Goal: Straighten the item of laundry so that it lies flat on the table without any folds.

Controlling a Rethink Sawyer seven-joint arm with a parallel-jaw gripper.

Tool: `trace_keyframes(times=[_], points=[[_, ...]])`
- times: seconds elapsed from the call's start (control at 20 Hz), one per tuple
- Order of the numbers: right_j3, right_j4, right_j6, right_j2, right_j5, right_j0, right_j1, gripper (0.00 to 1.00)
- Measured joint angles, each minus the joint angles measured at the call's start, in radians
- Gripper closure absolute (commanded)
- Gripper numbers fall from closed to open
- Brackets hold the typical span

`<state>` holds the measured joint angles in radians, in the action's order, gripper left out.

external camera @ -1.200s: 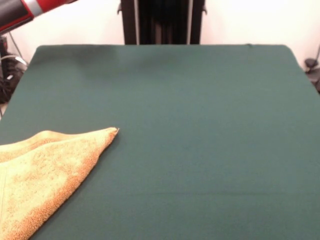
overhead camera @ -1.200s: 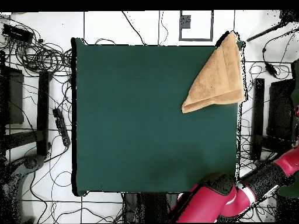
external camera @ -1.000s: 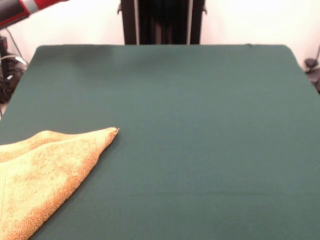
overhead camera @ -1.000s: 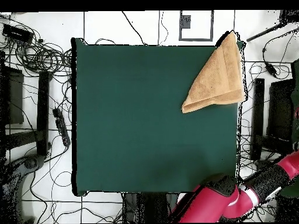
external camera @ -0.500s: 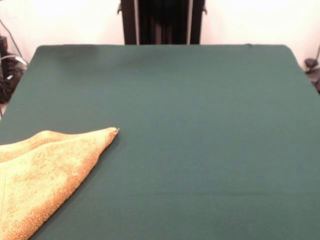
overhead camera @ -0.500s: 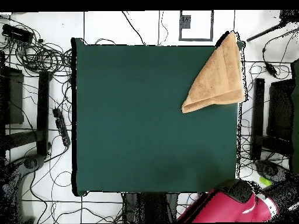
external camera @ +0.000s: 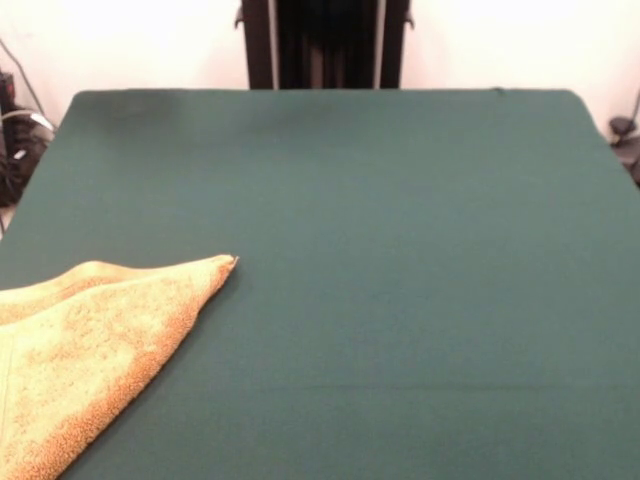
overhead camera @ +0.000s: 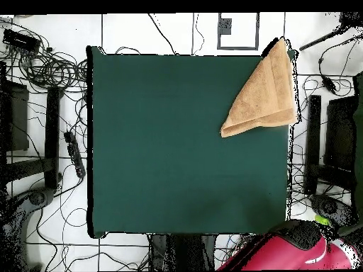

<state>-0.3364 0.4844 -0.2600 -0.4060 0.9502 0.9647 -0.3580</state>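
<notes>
The orange-yellow terry towel (external camera: 85, 350) lies folded over itself into a triangle at the near left corner of the dark green table (external camera: 400, 250) in the front view, with one pointed corner toward the table's middle. In the overhead view the towel (overhead camera: 264, 92) sits at the table's (overhead camera: 170, 156) top right corner, part of it over the edge. The gripper shows in neither view. Only a red part of the arm (overhead camera: 291, 251) shows at the bottom right of the overhead view, off the table.
The robot's dark pedestal (external camera: 325, 45) stands behind the table's far edge. Cables and dark equipment (overhead camera: 42, 106) lie on the floor round the table.
The red arm has swung away from the table: it has left the front view's top left corner, and in the overhead view it has drawn back toward the bottom right. The towel has not moved.
</notes>
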Motion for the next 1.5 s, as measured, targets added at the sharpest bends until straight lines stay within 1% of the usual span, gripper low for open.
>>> trace_keyframes(times=[0.15, 0.35, 0.65, 1.05, 1.2, 1.35, 1.5], points=[[-0.021, -0.001, -0.045, 0.007, 0.010, -0.019, 0.009, 1.00], [-0.058, -0.008, -0.115, 0.008, 0.002, -0.058, -0.004, 1.00], [-0.065, -0.055, -0.204, 0.027, -0.033, -0.104, -0.040, 1.00], [-0.066, -0.061, -0.223, 0.025, -0.058, -0.122, -0.094, 1.00], [-0.066, -0.040, -0.223, 0.016, -0.078, -0.123, -0.113, 1.00], [-0.065, 0.033, -0.223, -0.028, -0.131, -0.127, -0.137, 1.00], [-0.065, 0.085, -0.223, -0.062, -0.166, -0.131, -0.148, 1.00]])
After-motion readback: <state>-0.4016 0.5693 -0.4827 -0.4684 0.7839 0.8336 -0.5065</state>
